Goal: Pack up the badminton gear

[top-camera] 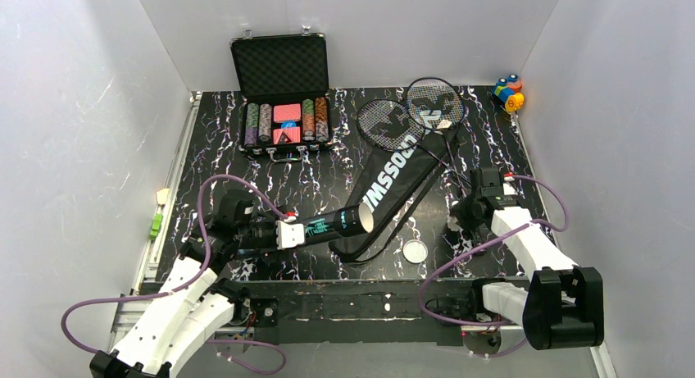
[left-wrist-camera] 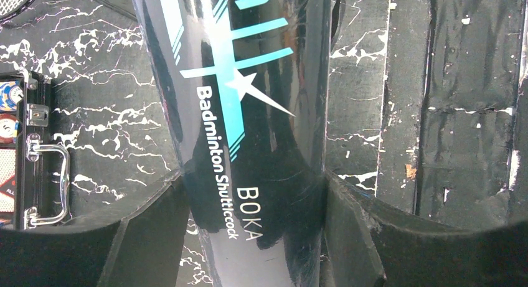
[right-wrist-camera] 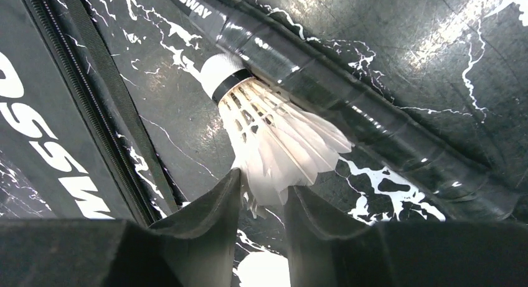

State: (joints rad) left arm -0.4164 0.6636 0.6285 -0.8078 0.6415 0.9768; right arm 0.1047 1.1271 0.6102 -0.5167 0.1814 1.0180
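The long black tube (top-camera: 332, 225) with teal print lies across the near middle, its open mouth over the CROSSWAY bag (top-camera: 393, 189). My left gripper (left-wrist-camera: 252, 206) is shut on the tube (left-wrist-camera: 249, 112) near its closed end, a finger pressed on each side. In the right wrist view a white feather shuttlecock (right-wrist-camera: 268, 131) lies against a racket's wrapped handle (right-wrist-camera: 355, 119), cork pointing away. My right gripper (right-wrist-camera: 264, 193) pinches the tips of its feathers. Two black-framed rackets (top-camera: 385, 124) (top-camera: 436, 102) have their heads at the bag's far end.
A round white lid (top-camera: 415, 251) lies near the front edge between the arms. An open poker chip case (top-camera: 283, 116) stands at the back left. Colourful toy blocks (top-camera: 508, 91) sit in the back right corner. The bag's zip edge (right-wrist-camera: 93, 112) runs beside the shuttlecock.
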